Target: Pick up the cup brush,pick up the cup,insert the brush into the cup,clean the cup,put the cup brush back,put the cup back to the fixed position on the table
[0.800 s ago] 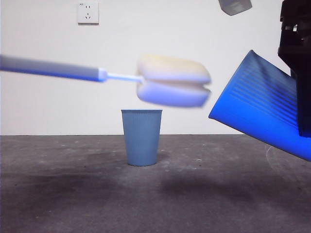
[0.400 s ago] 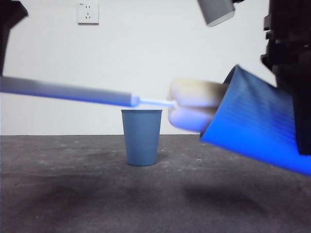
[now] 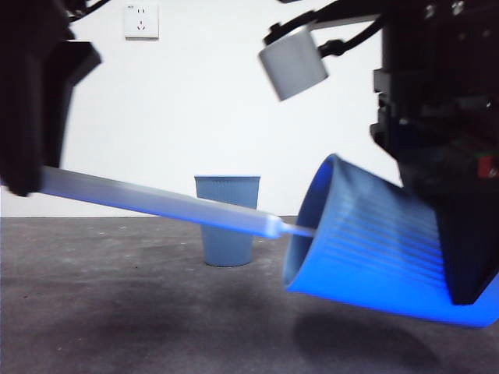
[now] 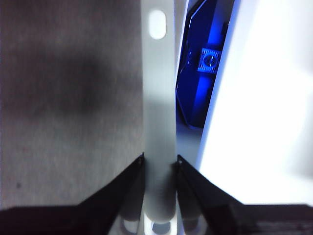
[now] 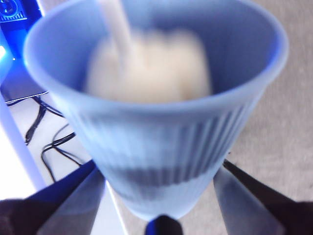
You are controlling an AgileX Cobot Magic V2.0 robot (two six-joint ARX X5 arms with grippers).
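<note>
My right gripper (image 5: 159, 171) is shut on the blue ribbed cup (image 3: 374, 249), held tilted on its side above the table (image 3: 117, 319), mouth toward the left. My left gripper (image 4: 159, 161) is shut on the cup brush handle (image 3: 156, 204), which slants down from the left into the cup's mouth. In the right wrist view the cream sponge head (image 5: 149, 66) sits blurred deep inside the cup (image 5: 161, 127). In the left wrist view the pale handle (image 4: 159, 98) runs away from the jaws to its end loop. A second identical cup (image 3: 227, 220) stands upright at the table's back middle.
A wall socket (image 3: 141, 19) is on the white wall at the back. A grey block (image 3: 292, 66) on the right arm hangs above the held cup. Dark arm bodies fill the front view's top left and right side.
The brush has moved right and down, and its sponge head has gone from the cup's rim to inside it. The held cup has dropped lower and shifted left.
</note>
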